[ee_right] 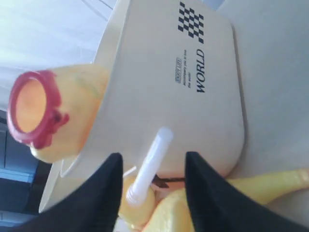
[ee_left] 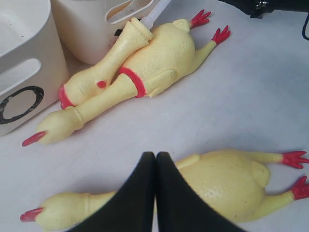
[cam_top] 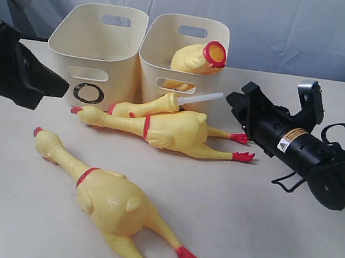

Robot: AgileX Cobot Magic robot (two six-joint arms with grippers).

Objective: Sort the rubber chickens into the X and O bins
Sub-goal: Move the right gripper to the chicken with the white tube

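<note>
Two cream bins stand at the back: the O bin (cam_top: 94,55) (ee_left: 21,72) on the left and a second bin (cam_top: 170,52) (ee_right: 193,92) on the right, its mark hidden behind chickens. The headless chicken (cam_top: 199,57) (ee_right: 58,111) leans out of the right bin. A whole chicken (cam_top: 172,131) (ee_left: 164,58) lies before the bins beside a yellow neck piece (cam_top: 150,106) with a white tube (cam_top: 199,97) (ee_right: 150,162). Another chicken (cam_top: 109,197) (ee_left: 227,179) lies at the front. My left gripper (cam_top: 64,84) (ee_left: 155,157) hovers shut and empty. My right gripper (cam_top: 236,100) (ee_right: 153,159) is open, its jaws just short of the tube's tip.
A pale blue cloth (cam_top: 288,23) hangs behind the white table (cam_top: 284,245). The right arm's black body and cables (cam_top: 309,153) lie low over the table at the right.
</note>
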